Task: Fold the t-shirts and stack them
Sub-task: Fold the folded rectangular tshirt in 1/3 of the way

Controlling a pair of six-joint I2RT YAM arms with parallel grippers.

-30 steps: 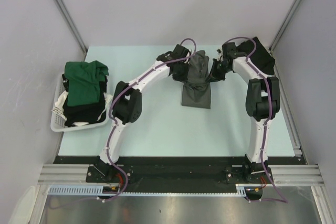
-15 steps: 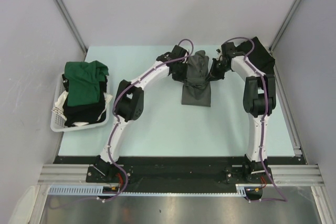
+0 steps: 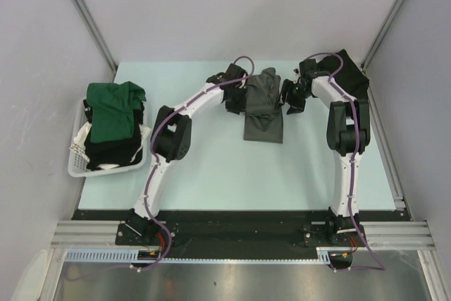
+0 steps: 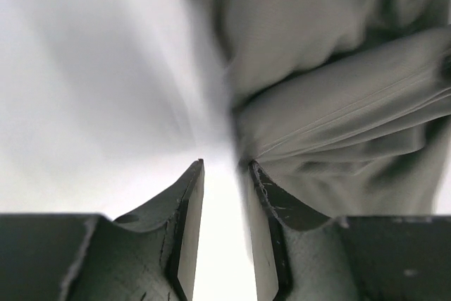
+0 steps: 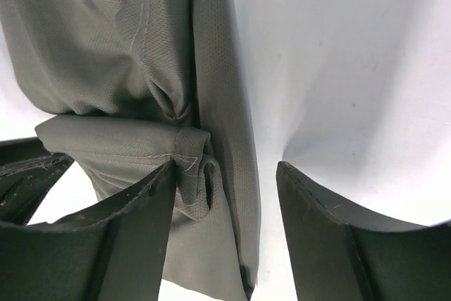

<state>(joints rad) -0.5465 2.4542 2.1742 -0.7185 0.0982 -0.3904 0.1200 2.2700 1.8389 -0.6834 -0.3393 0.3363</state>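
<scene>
Both tools still at charcoal t-shirt [image 3: 263, 114]: left tool [image 4: 226, 163] released, empty; right tool [image 5: 227, 163] released, wide. Shirt part-folded on tabletop [image 3: 211, 167] between them. I judge folding unfinished; next, regrasp an edge.

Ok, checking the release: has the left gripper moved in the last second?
Yes. The left gripper has slid slightly left, still at the edge of the grey t-shirt, toward the white basket side; the shirt itself lies where it was.

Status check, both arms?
Grey t-shirt partly folded on table. Left gripper jaws slightly apart, empty. Right gripper open at its edge. Nothing blocking.
</scene>
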